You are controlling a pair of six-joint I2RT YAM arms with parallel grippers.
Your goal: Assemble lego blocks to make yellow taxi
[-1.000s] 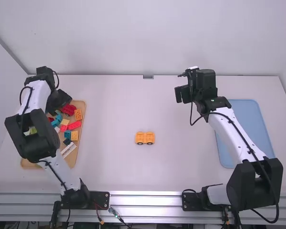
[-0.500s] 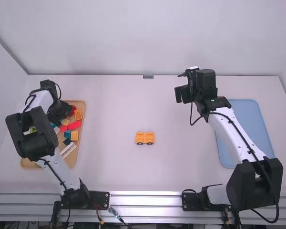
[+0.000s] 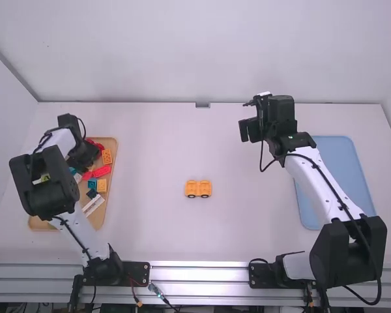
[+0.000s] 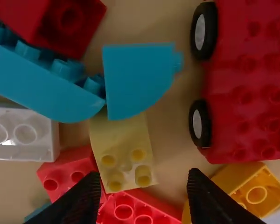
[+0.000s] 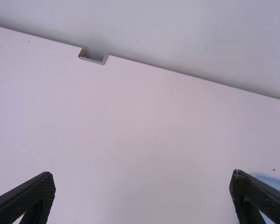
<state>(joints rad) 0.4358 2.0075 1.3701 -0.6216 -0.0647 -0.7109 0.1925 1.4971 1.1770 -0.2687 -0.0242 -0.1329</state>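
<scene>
Currently, over the wooden tray (image 3: 106, 201) of jumbled blocks, the left end effector (image 3: 86, 160) has its fingers moderately apart with nothing gripped, and the tray holds a pale yellow block (image 4: 123, 154) (just beside some red ones) and a red wheeled piece (image 4: 247, 93). Further right, the yellow car (image 3: 198, 189), wheels attached, sits on the tabletop (image 3: 150, 225) between the two arms. Then comes the right end effector (image 3: 249, 129), wide and empty near the far edge, and lastly the blue tray (image 3: 345, 169).
</scene>
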